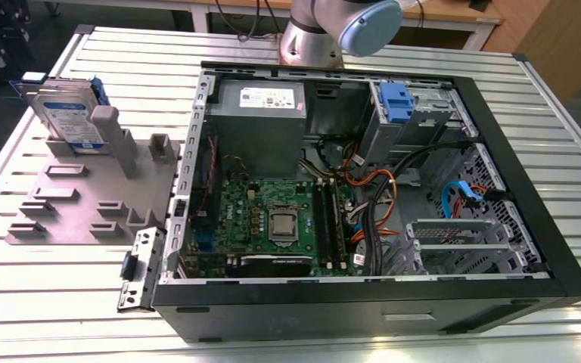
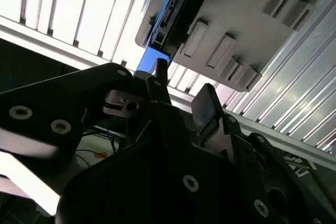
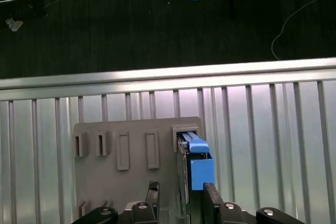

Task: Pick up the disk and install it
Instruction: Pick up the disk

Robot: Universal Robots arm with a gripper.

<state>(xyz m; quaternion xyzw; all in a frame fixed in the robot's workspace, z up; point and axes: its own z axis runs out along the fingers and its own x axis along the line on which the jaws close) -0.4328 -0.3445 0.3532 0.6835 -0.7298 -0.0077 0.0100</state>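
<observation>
Black gripper (image 3: 181, 190) fingers (image 3: 209, 193) stand apart in both wrist views, with a clear gap between them and nothing held. In the first wrist view they line up over the disk (image 3: 195, 153), which is seen edge-on with its blue rail facing the camera. I cannot tell from these pictures how much height separates the tips from the drive. In the exterior view the disk (image 1: 69, 113) stands upright on edge in a slot at the far end of the grey moulded holder (image 1: 79, 204), label outward, with nothing touching it. The holder lies flat on the slatted aluminium table (image 1: 48, 287), just beside the open computer case (image 1: 371, 311) on the exterior view's left. Inside the case are the green motherboard (image 1: 270, 219) and loose cabling. At its far corner on the exterior view's right is a metal drive cage (image 1: 434, 113) carrying a blue plastic piece (image 1: 396, 102). The silver arm (image 1: 316, 34) rises from the table behind the case. Judgement: the task is at its start. The gripper is positioned for the pick, the grasp is not yet made, and lifting, carrying and installing the drive are all left.
</observation>
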